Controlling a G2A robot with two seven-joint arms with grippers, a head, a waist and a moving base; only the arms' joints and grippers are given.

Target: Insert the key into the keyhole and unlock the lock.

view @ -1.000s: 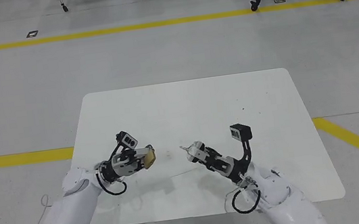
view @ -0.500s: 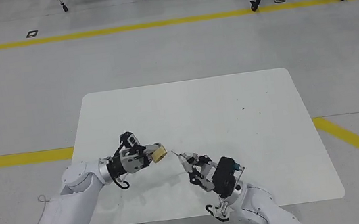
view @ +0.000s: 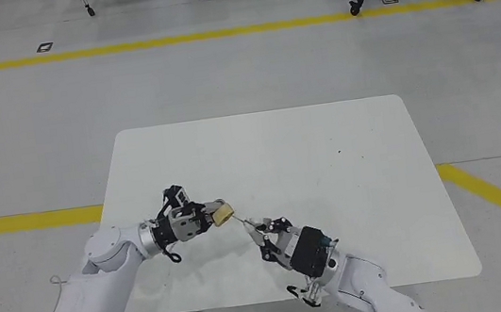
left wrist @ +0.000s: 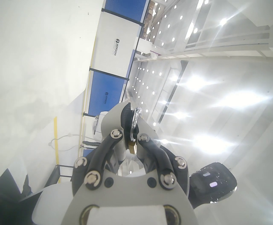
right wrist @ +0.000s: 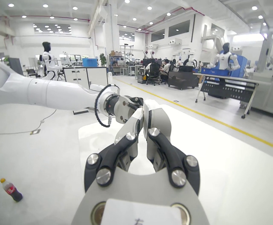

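1. While my left end effector [view: 207, 218] carried the lock [view: 224, 214] a little toward 3 o'clock over the last second, my right end effector [view: 263, 234] rolled over and swung in toward 8 o'clock. The gap has nearly closed, so insertion looks near.
2. My left is clenched on the lock's shackle, and my right is clamped on the key [view: 247, 225].
3. Over the worktop [view: 325, 146], the lock sits at 10 o'clock of the key tip, just beside it. I cannot tell whether they touch.
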